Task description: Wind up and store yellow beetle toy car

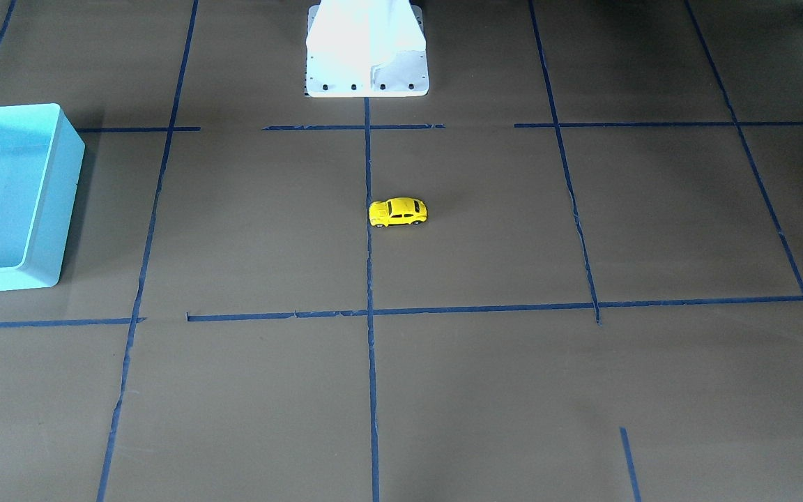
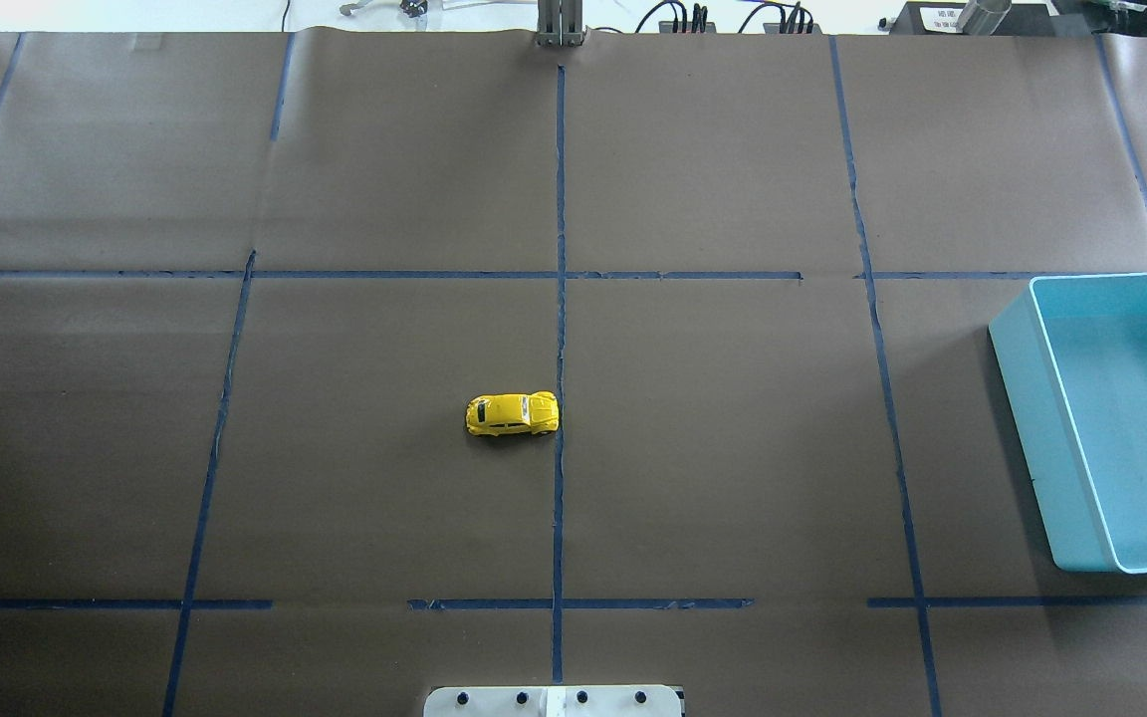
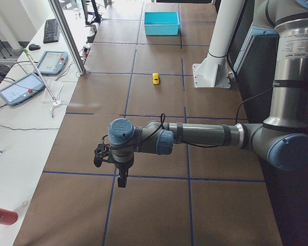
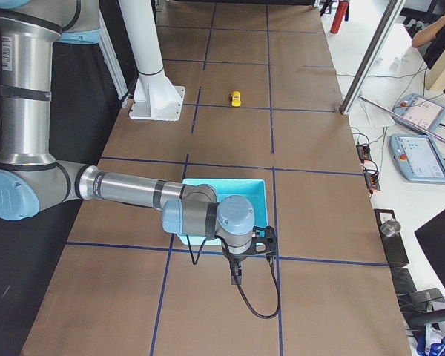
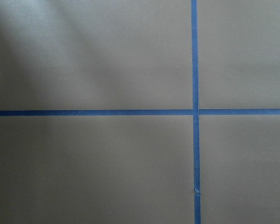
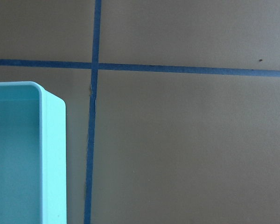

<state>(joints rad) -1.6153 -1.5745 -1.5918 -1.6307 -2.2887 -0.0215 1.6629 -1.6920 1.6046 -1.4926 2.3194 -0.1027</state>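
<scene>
Starting step: the car point(image 2: 512, 414) sits untouched mid-table, well away from every edge, with the bin point(image 2: 1101, 438) at the right edge. The left gripper point(image 3: 122, 180) and right gripper point(image 4: 236, 278) hang near opposite ends; I cannot tell their spread. Next, one must reach in and pinch the car's sides. Its long axis parallels the robot's edge, nose probably binward.

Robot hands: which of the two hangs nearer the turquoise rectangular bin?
The right hand, by a corner of the turquoise rectangular bin; the left hand hangs at the opposite end of the table.
</scene>
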